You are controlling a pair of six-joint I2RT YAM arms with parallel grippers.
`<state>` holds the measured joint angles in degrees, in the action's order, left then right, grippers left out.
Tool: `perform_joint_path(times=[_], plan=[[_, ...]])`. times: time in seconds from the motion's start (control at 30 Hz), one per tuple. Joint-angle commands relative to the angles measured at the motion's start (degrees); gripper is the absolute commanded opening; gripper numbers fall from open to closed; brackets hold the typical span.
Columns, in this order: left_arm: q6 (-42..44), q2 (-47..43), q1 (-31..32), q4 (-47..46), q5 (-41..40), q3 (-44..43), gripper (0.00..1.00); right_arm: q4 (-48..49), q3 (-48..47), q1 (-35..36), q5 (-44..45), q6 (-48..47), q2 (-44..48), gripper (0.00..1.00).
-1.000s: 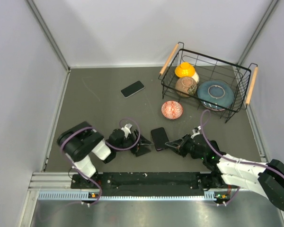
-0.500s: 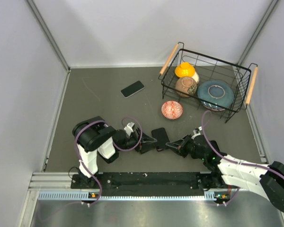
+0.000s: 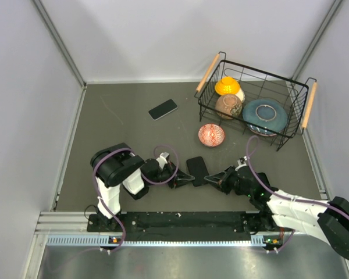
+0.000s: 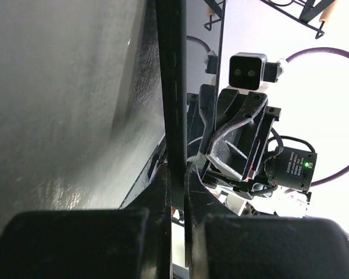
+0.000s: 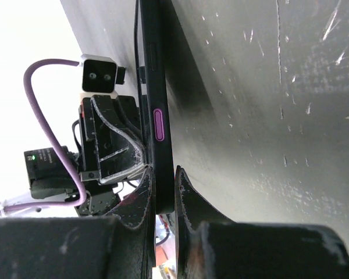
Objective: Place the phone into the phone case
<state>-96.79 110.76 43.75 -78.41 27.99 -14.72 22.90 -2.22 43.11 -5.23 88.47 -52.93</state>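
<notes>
A black phone case [image 3: 196, 169] with a purple side button is held just above the front of the table, between my two grippers. My left gripper [image 3: 184, 179] is shut on its near left edge; the left wrist view shows the case [image 4: 171, 87] edge-on, pinched between the fingers [image 4: 177, 180]. My right gripper [image 3: 213, 176] is shut on its near right edge, and the right wrist view shows the case [image 5: 154, 70] clamped between the fingers [image 5: 164, 189]. I cannot tell what is inside the case. The phone [image 3: 163, 108], dark and glossy, lies flat further back on the left.
A black wire basket [image 3: 296, 87] with wooden handles stands at the back right, holding an orange lid, a brown bowl and a blue plate. A small red patterned bowl [image 3: 211, 135] sits just beyond the case. Grey walls enclose the table on three sides.
My left arm has swung right to the case and its jaws have closed on the case's left edge. The right gripper has kept its grip in place.
</notes>
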Motion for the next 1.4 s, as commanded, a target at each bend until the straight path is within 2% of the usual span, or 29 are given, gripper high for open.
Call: perform_joint_path(times=[0.0,0.13,0.23,0.27,0.33,0.37,0.4,0.43,0.47,0.53,0.67,0.87,0.9,0.93,0.97,1.07,1.1,1.27,1.3,1.37], plan=[[4.2,-2.8,0.8,8.8,2.8,-2.2,0.00,0.6,-1.2,0.6,0.2,-2.4,2.8,0.02],[8.4,-8.5,0.8,18.5,2.7,-3.5,0.00,-4.2,-2.0,0.5,0.6,-5.1,4.6,0.10],[12.2,-13.5,0.1,28.1,2.3,-4.5,0.01,-5.1,-1.7,0.6,0.4,-5.9,5.5,0.22],[14.9,-16.3,-0.2,31.5,2.3,-4.8,0.01,-5.8,-1.9,0.6,0.5,-6.6,5.8,0.31],[18.6,-19.1,-1.4,43.0,2.0,-6.4,0.00,-9.2,-2.5,0.6,0.8,-7.6,7.4,0.41],[23.0,-20.3,-1.7,47.3,1.8,-7.4,0.00,-10.5,-2.8,0.6,1.0,-8.7,8.1,0.50],[25.5,-22.7,-2.0,51.6,1.4,-8.5,0.00,-12.2,-3.1,0.5,1.6,-9.3,9.0,0.54],[27.9,-23.7,-2.4,60.5,0.2,-10.6,0.00,-13.6,-3.9,0.6,1.9,-9.8,9.8,0.58],[32.1,-24.6,-2.6,63.9,-0.4,-11.5,0.00,-17.0,-4.4,0.6,2.2,-11.0,11.4,0.65],[35.7,-26.7,-3.1,72.1,-2.5,-13.7,0.00,-19.0,-5.3,0.5,2.9,-12.3,12.9,0.69],[41.6,-28.1,-3.6,79.9,-4.4,-14.2,0.02,-22.3,-7.8,0.4,2.5,-16.8,15.4,0.88],[41.2,-30.8,-3.6,84.4,-8.2,-12.0,0.07,-26.4,-12.5,0.5,0.9,-22.3,12.9,0.90],[41.0,-31.6,-3.6,85.0,-8.8,-11.7,0.10,-26.4,-13.1,0.4,0.8,-22.6,12.5,0.90],[41.2,-32.7,-3.6,85.3,-9.3,-11.7,0.26,-26.2,-13.2,0.4,0.6,-23.1,12.3,0.90],[41.4,-35.4,-3.6,86.1,-10.1,-12.0,0.39,-25.9,-13.4,0.5,0.3,-23.3,12.2,0.90],[44.2,-41.4,-3.6,93.9,-16.3,-16.0,0.79,-25.3,-14.3,0.5,-1.4,-24.9,12.6,0.90],[45.1,-42.7,-3.7,98.8,-20.6,-18.9,0.82,-25.4,-14.7,0.5,-1.4,-25.2,12.9,0.90],[52.7,-47.3,-7.1,109.0,-31.4,-27.8,0.96,-26.4,-15.3,0.5,-2.5,-28.0,16.4,0.90],[54.4,-47.3,-10.9,109.4,-32.2,-30.5,0.98,-26.9,-15.8,0.4,-2.6,-28.8,16.7,0.90],[60.1,-45.3,-16.7,109.2,-28.9,-33.3,0.98,-28.3,-16.3,0.4,-2.5,-31.2,17.6,0.90]])
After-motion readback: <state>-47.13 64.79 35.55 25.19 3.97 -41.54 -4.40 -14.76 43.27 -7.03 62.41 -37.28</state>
